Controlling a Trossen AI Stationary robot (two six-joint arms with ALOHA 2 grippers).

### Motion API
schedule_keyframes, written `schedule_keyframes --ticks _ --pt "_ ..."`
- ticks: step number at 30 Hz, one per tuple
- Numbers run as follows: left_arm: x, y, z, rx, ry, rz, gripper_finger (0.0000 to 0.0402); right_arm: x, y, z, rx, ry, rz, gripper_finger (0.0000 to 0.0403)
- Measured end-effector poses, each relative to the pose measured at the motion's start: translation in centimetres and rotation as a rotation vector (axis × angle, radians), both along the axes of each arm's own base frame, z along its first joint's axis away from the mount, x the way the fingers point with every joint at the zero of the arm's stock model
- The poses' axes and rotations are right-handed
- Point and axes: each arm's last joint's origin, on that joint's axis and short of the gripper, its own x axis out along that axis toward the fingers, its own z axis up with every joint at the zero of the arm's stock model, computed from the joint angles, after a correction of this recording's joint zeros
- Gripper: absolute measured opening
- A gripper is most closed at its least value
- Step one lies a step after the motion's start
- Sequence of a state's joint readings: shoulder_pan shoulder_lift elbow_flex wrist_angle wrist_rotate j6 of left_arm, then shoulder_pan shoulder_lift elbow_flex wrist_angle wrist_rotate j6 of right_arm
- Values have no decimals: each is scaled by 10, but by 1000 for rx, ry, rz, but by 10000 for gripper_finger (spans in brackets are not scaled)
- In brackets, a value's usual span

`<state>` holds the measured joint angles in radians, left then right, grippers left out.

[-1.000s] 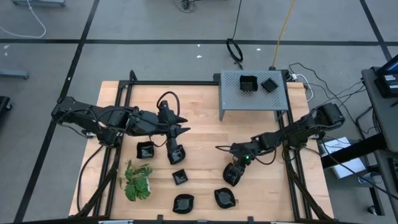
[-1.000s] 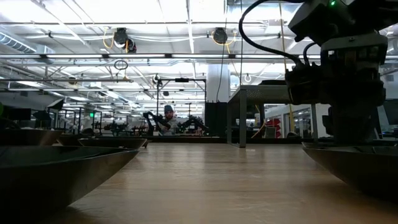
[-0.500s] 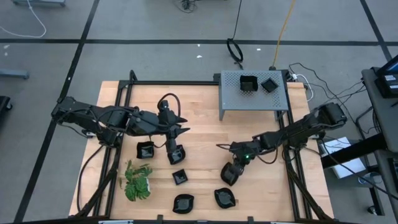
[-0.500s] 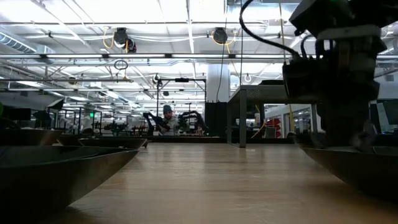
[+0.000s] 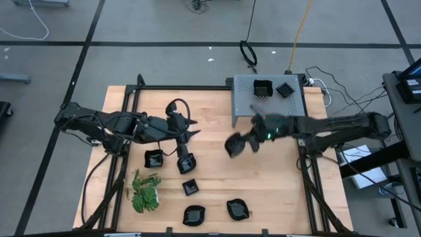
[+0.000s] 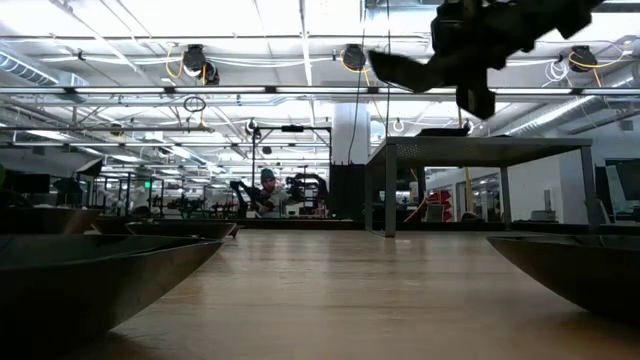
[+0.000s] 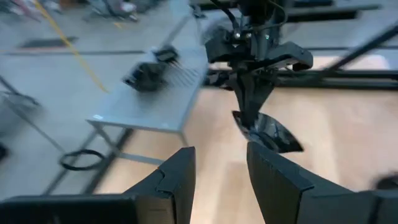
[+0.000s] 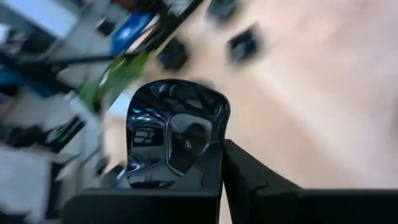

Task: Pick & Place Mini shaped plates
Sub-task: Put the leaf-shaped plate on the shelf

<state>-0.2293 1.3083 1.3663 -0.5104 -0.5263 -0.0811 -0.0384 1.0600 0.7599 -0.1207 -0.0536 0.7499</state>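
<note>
My right gripper point(image 5: 243, 143) hangs high over the middle of the table, shut on a glossy black mini plate point(image 5: 233, 145). The same plate point(image 8: 176, 132) fills the right wrist view and also shows in the left wrist view point(image 7: 268, 132). My left gripper point(image 5: 193, 137) hovers open over the table's left half with nothing between its fingers point(image 7: 180, 180). Several more black plates lie flat on the wood, among them one point(image 5: 153, 158), another point(image 5: 191, 187) and a third point(image 5: 237, 209). Two plates point(image 5: 263, 87) rest on top of the grey perforated box point(image 5: 247, 105). My right gripper pinches the plate's rim point(image 8: 210, 155) between its two fingers at one edge. The fingers reach in from the table's right side, slanting slightly down. The plate sticks out beyond the fingertips, tilted, lifted well clear of the table point(image 6: 400, 70).
A green leafy plant point(image 5: 146, 192) lies near the front left. The grey box stands on legs at the far right of the table. Bare wood point(image 5: 276, 184) lies below and in front of my right gripper. Cables trail on the floor beyond the far edge.
My right gripper has taken hold of a plate at the front right of the table. It has then risen and swung toward the far edge and the grey box, tipping from pointing down to nearly level. The plate is lifted clear.
</note>
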Motion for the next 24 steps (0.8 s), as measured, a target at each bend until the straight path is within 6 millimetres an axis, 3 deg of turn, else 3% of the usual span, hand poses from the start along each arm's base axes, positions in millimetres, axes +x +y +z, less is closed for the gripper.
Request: schedule_keyframes --ticks 6,15,19,24 --pt "4 13 9 101 -76 113 150 -19 -56 43 -181 161 -116 0" --pt "10 40 21 115 -182 213 150 -34 -127 96 -360 318 -91 0" --pt "10 50 22 112 -198 248 150 -30 -148 101 -429 391 -45 0" --pt "10 57 23 107 -204 277 150 -19 -162 83 -488 494 95 0"
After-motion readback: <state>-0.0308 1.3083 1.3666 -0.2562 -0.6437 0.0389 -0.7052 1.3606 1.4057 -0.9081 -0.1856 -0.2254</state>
